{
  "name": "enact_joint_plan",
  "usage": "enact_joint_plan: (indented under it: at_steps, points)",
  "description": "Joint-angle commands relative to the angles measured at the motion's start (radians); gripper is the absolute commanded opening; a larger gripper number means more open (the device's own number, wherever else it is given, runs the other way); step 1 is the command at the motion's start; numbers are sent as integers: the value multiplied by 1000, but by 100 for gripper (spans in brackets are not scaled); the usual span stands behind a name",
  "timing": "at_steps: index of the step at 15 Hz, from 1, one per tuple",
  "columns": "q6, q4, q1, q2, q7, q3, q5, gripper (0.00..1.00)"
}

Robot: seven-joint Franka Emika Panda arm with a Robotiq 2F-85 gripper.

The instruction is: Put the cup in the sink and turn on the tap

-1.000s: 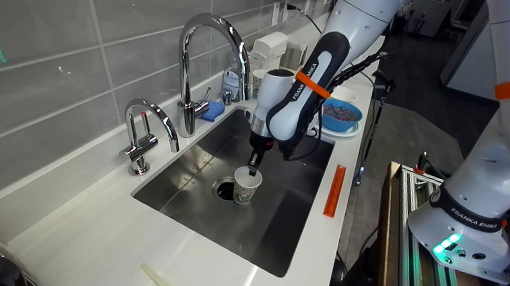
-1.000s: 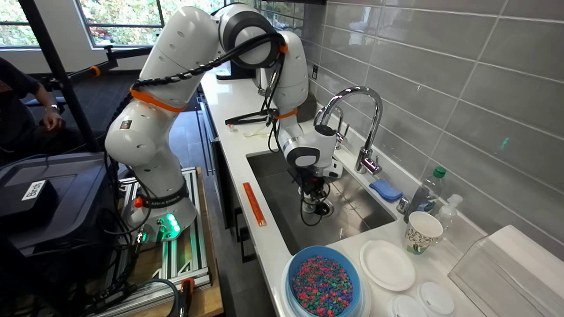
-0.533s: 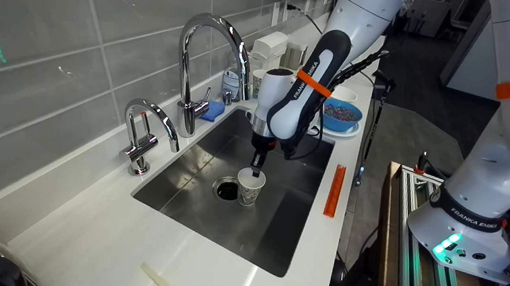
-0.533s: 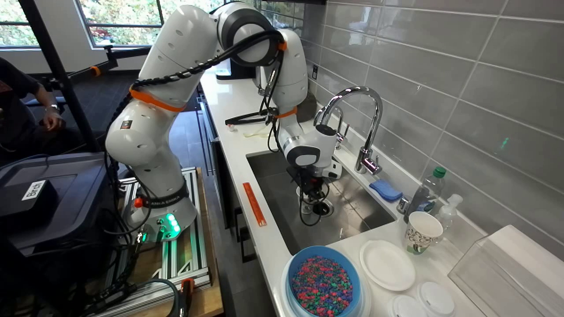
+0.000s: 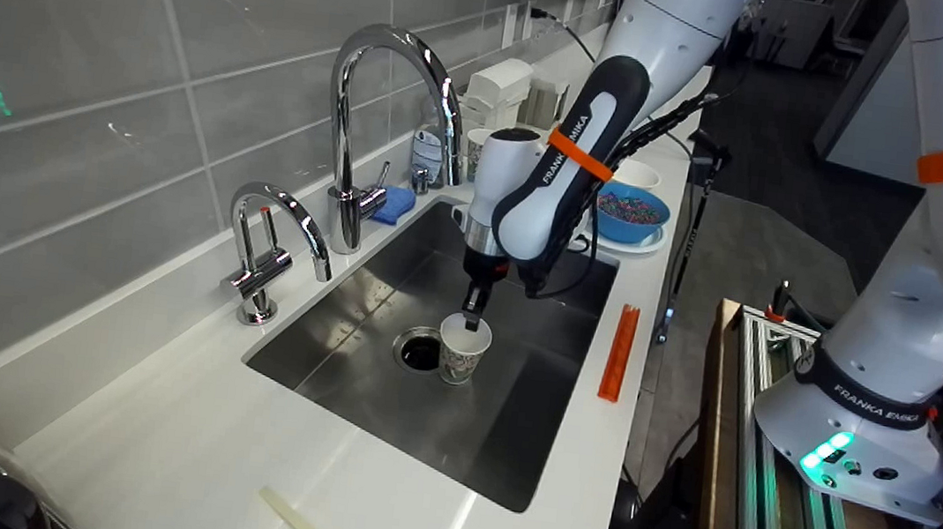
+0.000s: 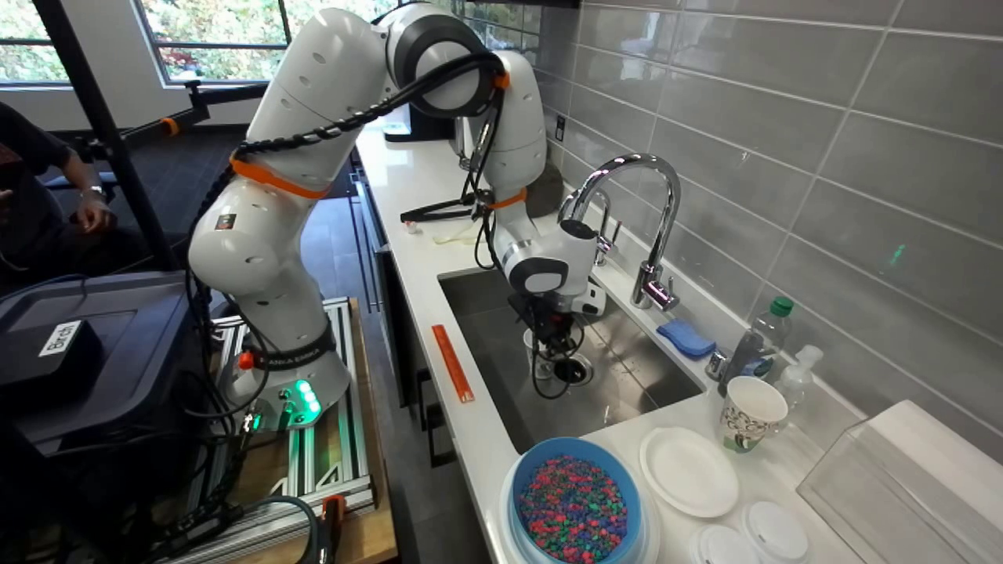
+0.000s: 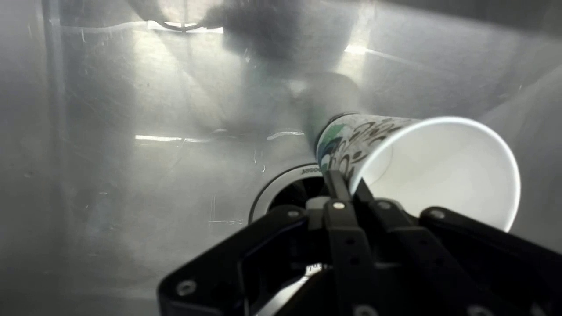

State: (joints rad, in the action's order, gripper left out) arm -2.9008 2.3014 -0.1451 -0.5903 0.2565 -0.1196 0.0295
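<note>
In both exterior views we see the arm point(image 6: 321, 94) rise from its base point(image 5: 869, 434), arch high and come down over the sink point(image 5: 434, 433), with the end effector point(image 7: 350, 188) pointing down into it. In the wrist view we find the fingers point(image 7: 336, 186) clamped on the rim of the cup point(image 7: 421, 166): one lies against the patterned outside, the other reaches in over the white inside. The cup is below the end effector, within the sink, and looks roughly upright in an exterior view; whether its bottom touches the sink floor we cannot tell.

Below the end effector and a little toward the tiled wall point(image 5: 75, 77), the drain point(image 5: 420, 354) lies just beside the cup. On that same wall side stand the tap point(image 5: 342, 157), its arched spout higher than the fingers, and a shorter tap point(image 5: 260, 270). On the base side of the end effector, an orange strip point(image 5: 619, 352) lies on the table point(image 5: 194, 437).

Against the frame of a second ago, we see the end effector and cup shifted slightly together, away from the wall and toward the base, so more of the drain shows.
</note>
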Motion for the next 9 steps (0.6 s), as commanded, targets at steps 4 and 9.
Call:
enact_joint_plan:
  at_steps: [4,9]
  points:
    - [31,9,-1,1,-10,-19,-6,54]
    - [20,18,-18,14,-6,-30,3,91]
